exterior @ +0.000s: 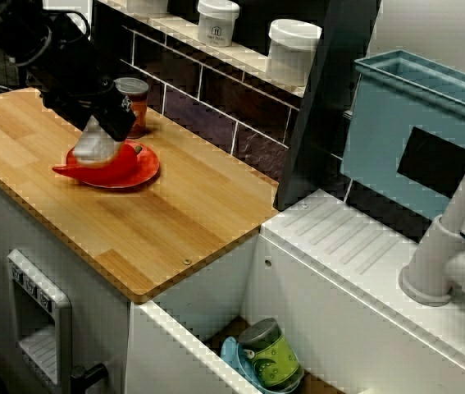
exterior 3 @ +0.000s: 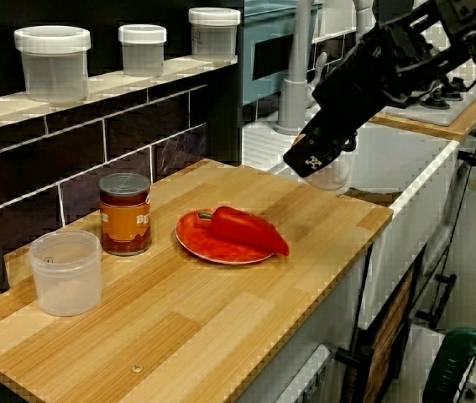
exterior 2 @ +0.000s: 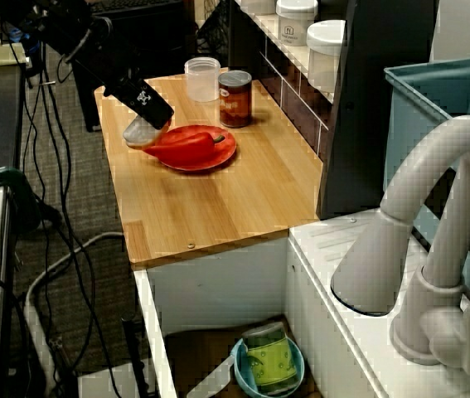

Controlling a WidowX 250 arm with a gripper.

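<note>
Black pincer (exterior: 95, 146) hangs just over the pointed end of the long red pepper (exterior: 105, 170), which lies on a round red plate (exterior: 146, 171) near the middle of the wooden surface (exterior: 175, 222). Whether the jaws are open or closed cannot be told.

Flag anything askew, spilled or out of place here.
Nothing is spilled or broken. The red pepper overhangs the rim of its red plate, with its tip past the edge. Down in the sink, a green cup sits nested inside a blue bowl.

red pepper (exterior 3: 246, 228) | lying on side | on red plate (exterior 3: 192, 238) (tip overhangs rim)
</note>
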